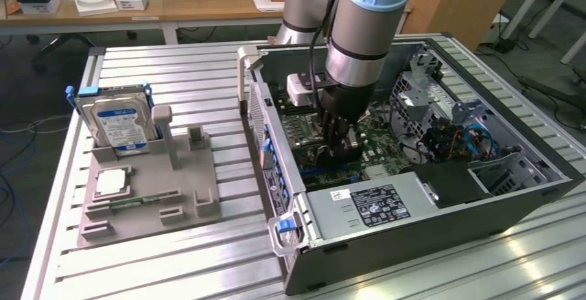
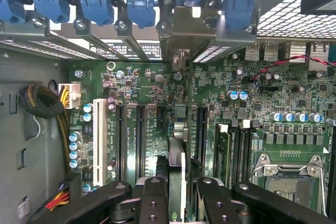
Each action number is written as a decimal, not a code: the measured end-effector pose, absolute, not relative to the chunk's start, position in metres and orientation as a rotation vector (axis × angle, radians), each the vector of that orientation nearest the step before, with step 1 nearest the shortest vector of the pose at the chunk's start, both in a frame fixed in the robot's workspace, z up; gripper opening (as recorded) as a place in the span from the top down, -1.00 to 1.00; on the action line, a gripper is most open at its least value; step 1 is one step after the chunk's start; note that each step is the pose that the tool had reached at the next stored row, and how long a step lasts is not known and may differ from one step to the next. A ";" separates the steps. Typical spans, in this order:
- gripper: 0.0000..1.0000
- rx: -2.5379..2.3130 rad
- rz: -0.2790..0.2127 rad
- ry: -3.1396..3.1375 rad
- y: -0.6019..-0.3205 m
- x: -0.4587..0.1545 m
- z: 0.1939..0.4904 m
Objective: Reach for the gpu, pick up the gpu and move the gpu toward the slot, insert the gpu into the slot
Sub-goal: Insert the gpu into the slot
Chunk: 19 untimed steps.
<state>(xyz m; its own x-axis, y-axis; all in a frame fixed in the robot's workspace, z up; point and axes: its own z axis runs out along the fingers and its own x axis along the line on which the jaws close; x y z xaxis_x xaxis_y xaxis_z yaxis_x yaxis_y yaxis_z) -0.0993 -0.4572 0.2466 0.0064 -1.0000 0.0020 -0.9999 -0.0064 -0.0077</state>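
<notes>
Working the insert step, by the look of it: reaching and lifting done, judging from the card sitting in the grip inside the case (image 1: 412, 228).

Clamping the gpu (image 2: 178, 129) between the two fingers (image 2: 153, 199), jaws partly closed on its thin body, gripper (image 2: 178, 195) pointing straight down at the board (image 2: 252, 93).

Seeing the gpu edge-on in the wrist view: a narrow dark strip running away from the fingers toward the rear wall of the case, its pale bracket (image 2: 181, 59) lying near the row of blue latches (image 2: 140, 4).

Lining up between two long black sockets, one (image 2: 140, 135) on one side and another (image 2: 201, 129) on the other, with the target slot itself hidden under the card.

Standing, in the exterior view, deep in the case with the gripper (image 1: 341, 150) low over the board, well apart from the grey holder (image 1: 183, 190) on the exterior view's left, where the drive (image 1: 119, 123) and the memory stick (image 1: 137, 201) are resting.

Not being able to tell whether the card's lower edge is touching the slot, entering it, or hanging just above.

Judging the next move as calling for a straight downward press, keeping the card upright and parallel to the neighbouring sockets, and guiding the bracket into its rear opening without catching on a latch.
</notes>
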 end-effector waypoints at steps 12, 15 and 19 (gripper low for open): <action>0.48 -2.226 -0.011 2.211 -0.457 -0.099 0.242; 0.48 -2.226 -0.010 2.211 -0.457 -0.099 0.242; 0.48 -2.226 -0.010 2.211 -0.457 -0.099 0.242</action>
